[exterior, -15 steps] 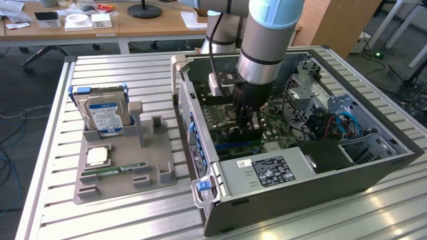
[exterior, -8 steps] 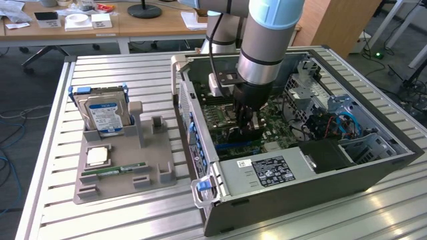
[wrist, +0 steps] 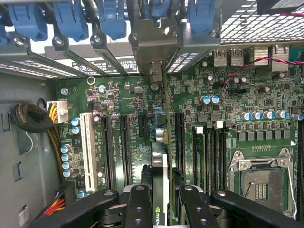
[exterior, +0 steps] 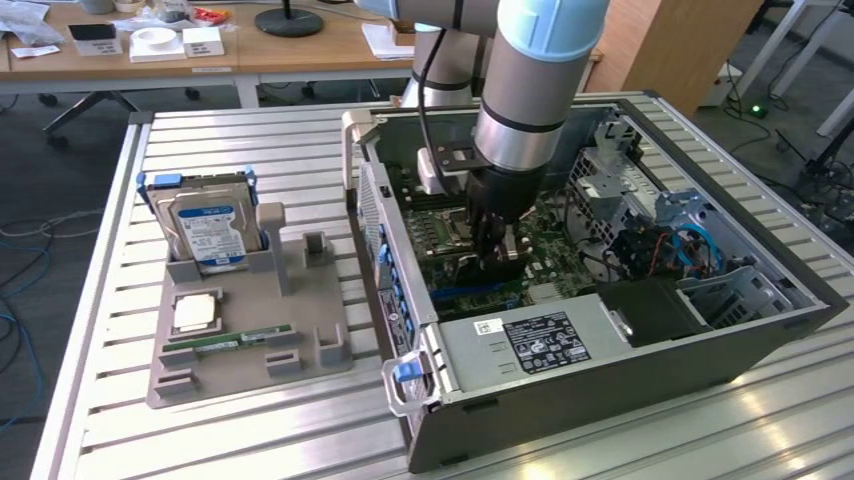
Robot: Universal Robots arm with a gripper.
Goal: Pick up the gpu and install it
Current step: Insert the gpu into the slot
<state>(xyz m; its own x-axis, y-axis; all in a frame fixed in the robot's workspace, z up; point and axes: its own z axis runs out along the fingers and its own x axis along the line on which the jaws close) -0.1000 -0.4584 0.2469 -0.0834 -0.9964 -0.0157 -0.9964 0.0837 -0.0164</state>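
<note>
Exterior view: a slatted metal table (exterior: pixel 240 130) carries an open computer case (exterior: pixel 747 330) lying on its side, filling the centre and the exterior view's right.
Arm: a grey and pale blue robot arm (exterior: pixel 534 90) comes down from the top centre of the frame into the open case.
Jaws: lowered inside the case, just above the green motherboard (exterior: pixel 561 250), and pinching the gpu from both sides.
Gpu: in the wrist view the gpu (wrist: pixel 160 171) shows edge-on as a thin dark card with a small green logo. It is clamped between two black fingers (wrist: pixel 138 204) and stands over the long dark slots of the motherboard (wrist: pixel 118 95). Its slim edge runs towards a row of blue latches (wrist: pixel 71 19) at the case wall.
Seating: whether the card is in a slot cannot be told.
Near the card: a white slot (wrist: pixel 87 149) lies to one side and an empty silver processor socket (wrist: pixel 259 183) to the other.
Holder: at the exterior view's left, a grey parts holder (exterior: pixel 234 385) sits on the table, well apart from the jaws.
On the holder: a silver hard drive (exterior: pixel 211 232) with a blue and white label stands upright, and a green memory stick (exterior: pixel 227 342) lies flat.
</note>
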